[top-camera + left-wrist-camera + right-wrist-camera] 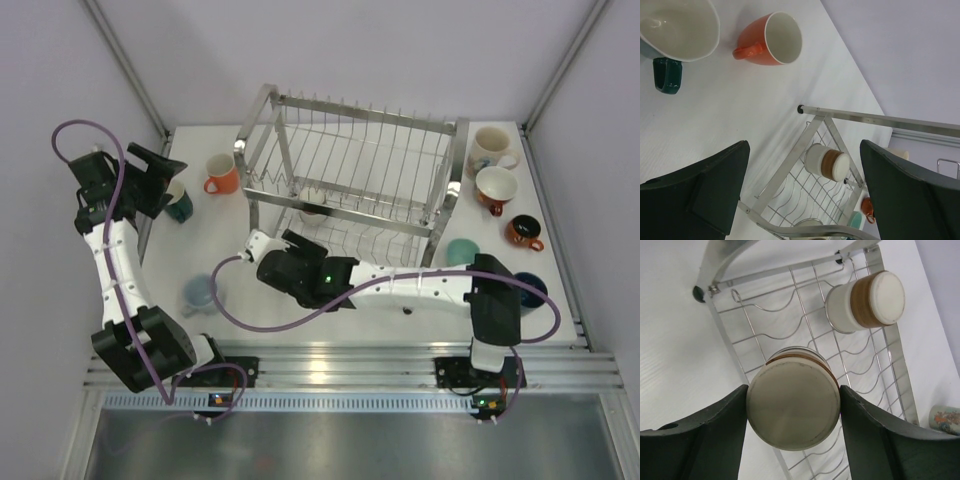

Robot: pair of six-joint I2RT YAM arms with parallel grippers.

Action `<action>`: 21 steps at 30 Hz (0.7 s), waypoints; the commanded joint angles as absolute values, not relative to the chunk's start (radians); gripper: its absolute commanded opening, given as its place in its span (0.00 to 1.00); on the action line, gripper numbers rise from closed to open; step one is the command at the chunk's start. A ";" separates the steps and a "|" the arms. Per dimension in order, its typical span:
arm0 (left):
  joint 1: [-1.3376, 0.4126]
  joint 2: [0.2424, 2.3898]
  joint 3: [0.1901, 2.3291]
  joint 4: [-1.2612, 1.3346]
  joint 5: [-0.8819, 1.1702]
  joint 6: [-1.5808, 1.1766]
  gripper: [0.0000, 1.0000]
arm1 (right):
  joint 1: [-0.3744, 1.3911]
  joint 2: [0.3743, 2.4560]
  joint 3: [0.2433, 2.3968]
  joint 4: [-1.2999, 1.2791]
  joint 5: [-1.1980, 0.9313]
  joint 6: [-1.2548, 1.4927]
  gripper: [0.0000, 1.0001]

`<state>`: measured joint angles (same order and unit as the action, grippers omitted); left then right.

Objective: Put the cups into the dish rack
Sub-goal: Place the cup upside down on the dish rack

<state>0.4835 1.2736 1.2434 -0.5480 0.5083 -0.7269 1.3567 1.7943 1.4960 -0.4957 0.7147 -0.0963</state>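
Right jaws on a cup in the air, left jaws wide over the tabletop.

My right jaws press both sides of an upturned cream cup [794, 405] with a brown band, which is in the air, not yet on the dish rack's [722, 255] lower wires. A second banded cup [865, 300] lies deeper in. My left jaws gape with nothing between them, above the white tabletop [715, 115] by the rack's corner. Beyond them stand an orange mug [771, 39] and a teal cup [677, 30]. More cups [495, 185] sit right of the rack.
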 commanded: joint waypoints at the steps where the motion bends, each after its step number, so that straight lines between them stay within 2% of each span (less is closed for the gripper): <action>1: 0.486 1.246 1.239 -0.486 0.525 -0.724 0.97 | 1.318 1.789 1.477 -0.417 0.758 -0.120 0.00; 21: 0.486 1.250 1.232 -0.482 0.538 -0.719 0.97 | 1.229 1.781 1.355 -0.279 0.879 -0.161 0.00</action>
<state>0.4835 1.2736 1.2392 -0.5369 0.5217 -0.7300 1.2636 1.7947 1.3556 -0.3515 0.8211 -0.1646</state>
